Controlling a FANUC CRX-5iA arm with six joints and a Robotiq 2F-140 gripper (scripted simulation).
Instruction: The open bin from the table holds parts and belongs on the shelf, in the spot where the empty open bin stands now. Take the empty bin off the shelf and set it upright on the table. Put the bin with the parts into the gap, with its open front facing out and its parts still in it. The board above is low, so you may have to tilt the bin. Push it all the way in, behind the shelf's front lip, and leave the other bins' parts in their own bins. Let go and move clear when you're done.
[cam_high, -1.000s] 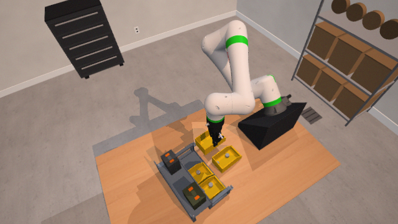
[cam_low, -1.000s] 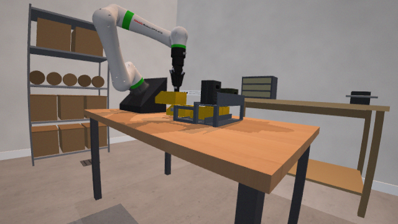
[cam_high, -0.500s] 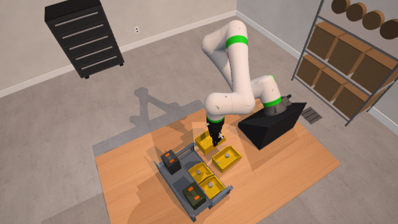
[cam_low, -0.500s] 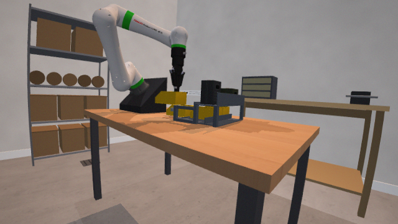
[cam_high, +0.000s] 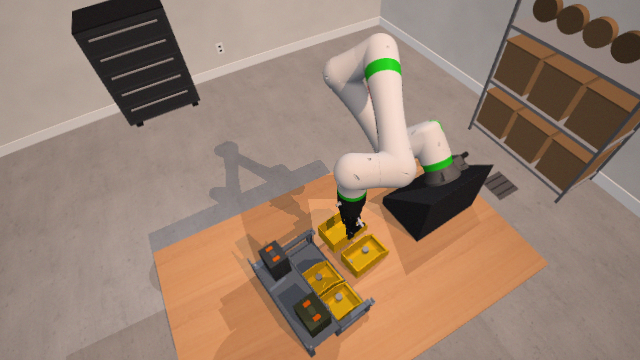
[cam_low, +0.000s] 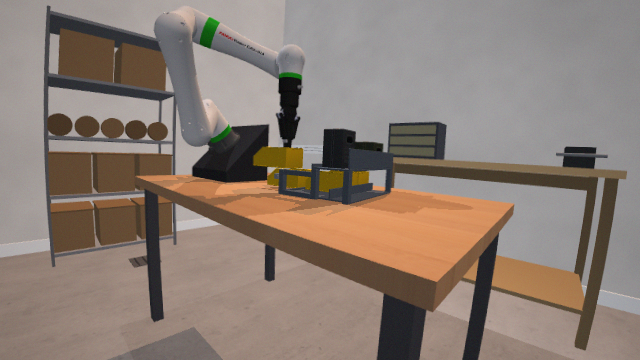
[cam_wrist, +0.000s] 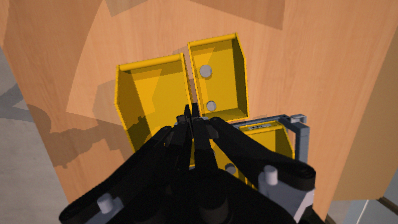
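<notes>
While gripped, empty bin (cam_high: 335, 242) (cam_low: 277, 157) (cam_wrist: 159, 95), seemingly paralleling parts bin (cam_high: 358, 262) (cam_low: 273, 180) (cam_wrist: 226, 82)

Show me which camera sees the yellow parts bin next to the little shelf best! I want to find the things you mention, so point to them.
The wrist view: it looks down into the yellow parts bin (cam_high: 359, 256) (cam_low: 273, 181) (cam_wrist: 226, 82), showing two round grey parts (cam_wrist: 205, 71). The top view shows its inside too, but smaller. The exterior view shows only some outer side, beneath another yellow bin (cam_high: 330, 234) (cam_low: 280, 157) (cam_wrist: 155, 95).
</notes>
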